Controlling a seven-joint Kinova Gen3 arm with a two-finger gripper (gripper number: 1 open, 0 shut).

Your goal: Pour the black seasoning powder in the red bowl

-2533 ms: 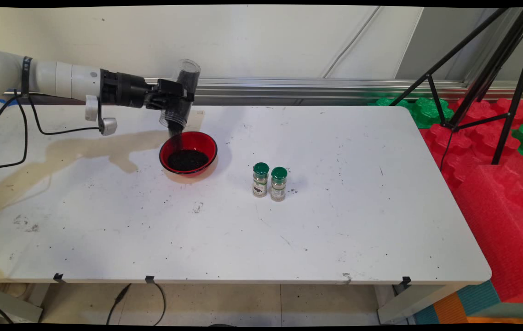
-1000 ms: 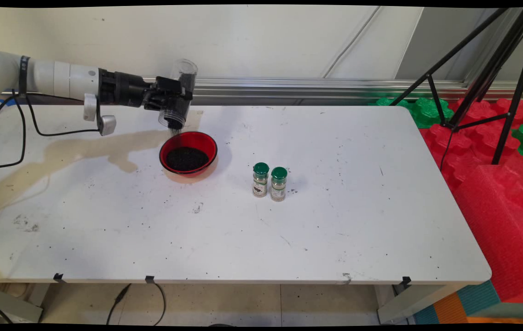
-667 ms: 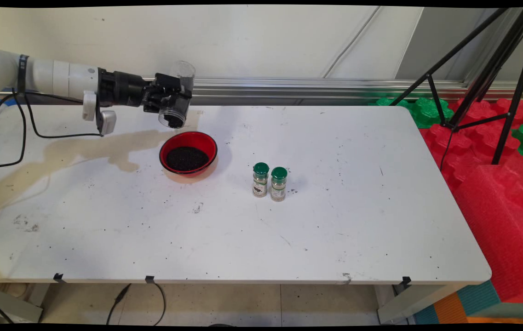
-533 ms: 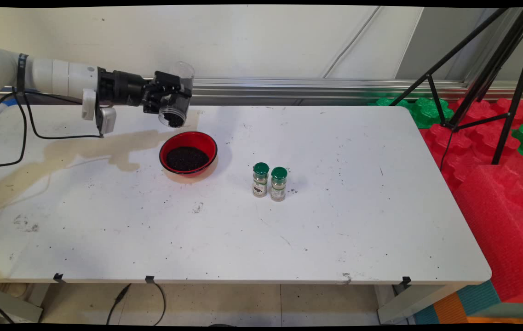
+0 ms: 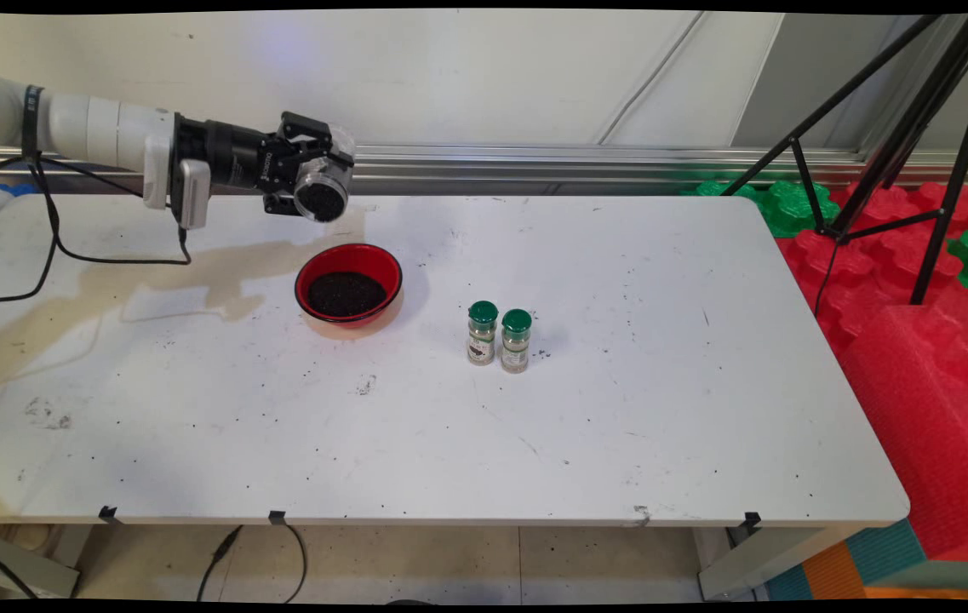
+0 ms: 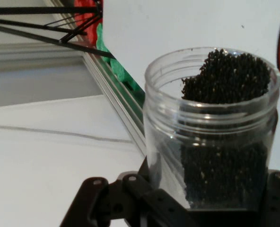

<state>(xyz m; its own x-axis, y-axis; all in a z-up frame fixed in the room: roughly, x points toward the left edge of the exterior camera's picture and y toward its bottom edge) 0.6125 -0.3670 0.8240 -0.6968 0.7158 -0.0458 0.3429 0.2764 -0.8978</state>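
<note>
The jaws (image 5: 306,170) clamp a clear jar (image 5: 322,182) of dark grains, lying nearly level with its mouth toward the near side, above and just behind the red bowl (image 5: 348,284) on the counter (image 5: 603,409).

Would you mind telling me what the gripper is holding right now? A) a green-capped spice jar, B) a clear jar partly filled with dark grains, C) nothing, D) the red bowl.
B: the gripper is clamped on a clear jar holding dark grains, raised above the red bowl.
</note>
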